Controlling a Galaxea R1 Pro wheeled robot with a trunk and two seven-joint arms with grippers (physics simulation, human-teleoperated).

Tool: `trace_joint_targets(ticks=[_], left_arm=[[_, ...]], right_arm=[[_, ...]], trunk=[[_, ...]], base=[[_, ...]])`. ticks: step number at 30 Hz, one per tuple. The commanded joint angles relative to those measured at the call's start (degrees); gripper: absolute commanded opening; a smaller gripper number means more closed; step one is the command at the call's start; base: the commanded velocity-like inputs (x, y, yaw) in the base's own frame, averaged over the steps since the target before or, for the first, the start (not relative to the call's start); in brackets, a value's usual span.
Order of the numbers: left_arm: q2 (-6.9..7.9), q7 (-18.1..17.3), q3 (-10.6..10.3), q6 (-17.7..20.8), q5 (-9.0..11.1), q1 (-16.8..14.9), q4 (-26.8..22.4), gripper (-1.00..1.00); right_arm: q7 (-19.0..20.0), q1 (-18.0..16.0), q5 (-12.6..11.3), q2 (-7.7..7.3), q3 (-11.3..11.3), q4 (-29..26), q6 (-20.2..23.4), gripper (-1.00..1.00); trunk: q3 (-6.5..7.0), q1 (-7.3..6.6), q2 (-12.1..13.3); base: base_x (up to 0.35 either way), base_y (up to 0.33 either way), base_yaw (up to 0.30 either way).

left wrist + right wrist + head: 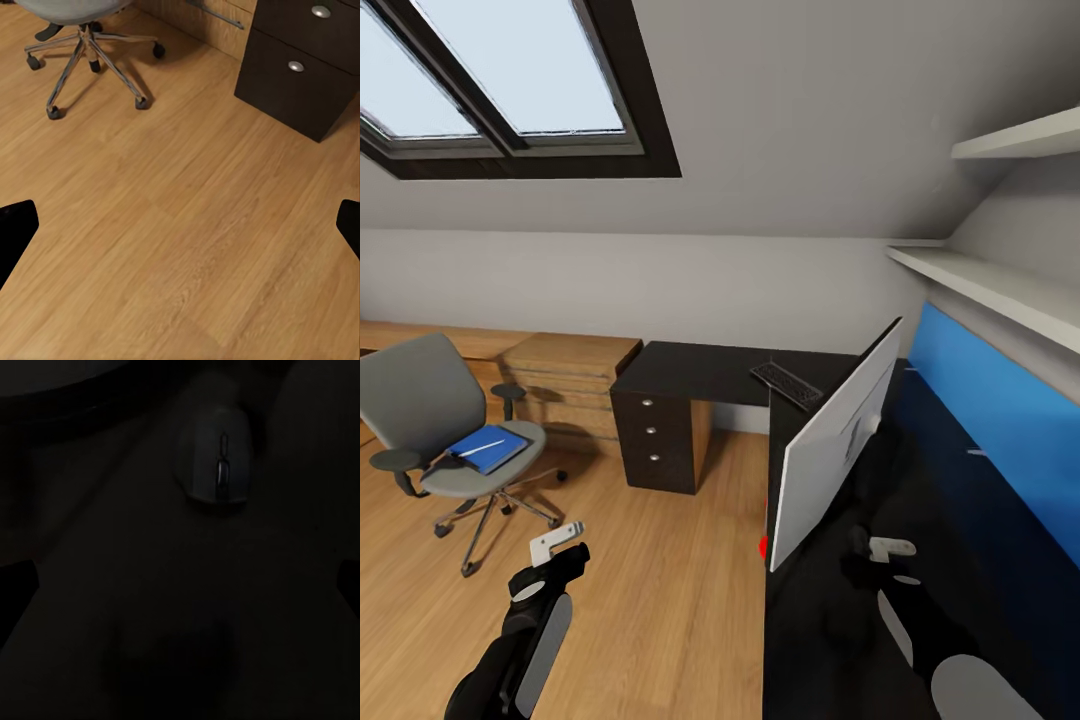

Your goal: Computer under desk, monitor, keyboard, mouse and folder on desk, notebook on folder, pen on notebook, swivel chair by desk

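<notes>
Now R gripper over mouse — desk.

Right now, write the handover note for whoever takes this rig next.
Left gripper: open, empty, over bare floor.
Right gripper: above the desk, open, mouse below it.
Monitor and keyboard are on the desk.
Blue flat item with pen lies on the swivel chair.
Left: mouse placement, the stack, the chair.

Black desk bearing keyboard, monitor
</notes>
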Motion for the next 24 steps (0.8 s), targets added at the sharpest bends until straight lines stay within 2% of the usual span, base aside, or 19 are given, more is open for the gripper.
trace_joint_targets(ticks=[1,5,13,18,20,24], left_arm=[[-0.03,0.27,0.04,0.17,0.5,-0.04,-0.09,1.0],[-0.03,0.27,0.04,0.17,0.51,-0.06,-0.09,1.0],[-0.03,0.27,0.04,0.17,0.51,-0.07,-0.1,1.0],[-0.03,0.27,0.04,0.17,0.51,-0.07,-0.09,1.0],[-0.03,0.27,0.04,0.17,0.51,-0.06,-0.09,1.0],[-0.03,0.27,0.04,0.17,0.51,-0.06,-0.09,1.0]], right_arm=[[-0.01,-0.2,0.1,-0.04,-0.12,0.18,0.36,1.0],[-0.01,-0.47,-0.81,-0.27,-0.15,0.64,0.6,1.0],[0.07,-0.58,-0.97,-0.64,-0.15,0.74,0.93,1.0],[0.08,-0.75,-1.11,-0.85,-0.15,0.76,1.02,1.0],[0.08,-0.88,-2.27,-0.99,-0.15,0.95,1.1,1.0],[0.12,-1.28,-2.95,-1.13,-0.15,1.32,1.13,1.0]], trunk=[[-0.13,0.05,-0.13],[-0.13,0.05,-0.13],[-0.13,0.05,-0.13],[-0.13,0.05,-0.13],[-0.13,0.05,-0.13],[-0.13,0.05,-0.13]], base=[[0.084,0.0,0.0],[0.022,0.0,0.0],[0.004,-0.003,0.0],[0.114,-0.109,0.0],[0.082,-0.078,0.0],[0.032,-0.03,0.0]])
